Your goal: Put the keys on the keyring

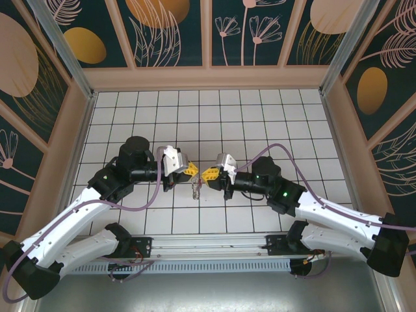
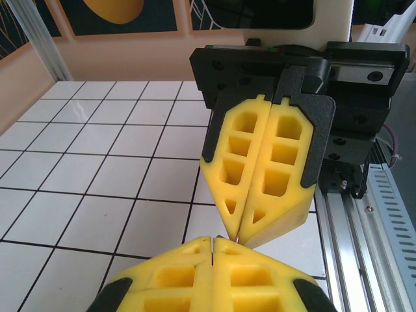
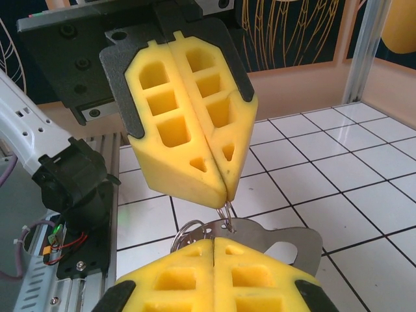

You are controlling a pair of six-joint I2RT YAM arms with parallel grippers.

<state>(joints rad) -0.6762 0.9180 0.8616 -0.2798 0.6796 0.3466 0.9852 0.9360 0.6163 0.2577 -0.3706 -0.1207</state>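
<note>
top external: white tiled table with dark grid lines, boxed in by floral wall panels. an aluminium rail runs along the near edge. left arm and right arm both reach in toward the middle of the table. left gripper and right gripper face each other tip to tip, nearly touching, above the tiles. a small silvery metal bunch hangs just below the gap between the tips, too small here to tell apart.

left wrist view: left gripper at bottom, yellow pads pressed together with no gap. right gripper is straight ahead with its pads also together, tip pointing down at the left tips. a metal glint sits at the right tip.

right wrist view: right gripper at bottom, pads together. left gripper is above and opposite, pads together. key, a flat silvery piece with a cutout, lies across right behind the right fingertips and touches them. cannot tell if it is pinched there. keyring, a thin round wire ring, sits just left of the key, partly hidden by the right pads. small wire link hangs from the seam of the left gripper's tips, clamped there, and runs down to the key. key, keyring and link are all between the two tips, off the tiles.
</note>
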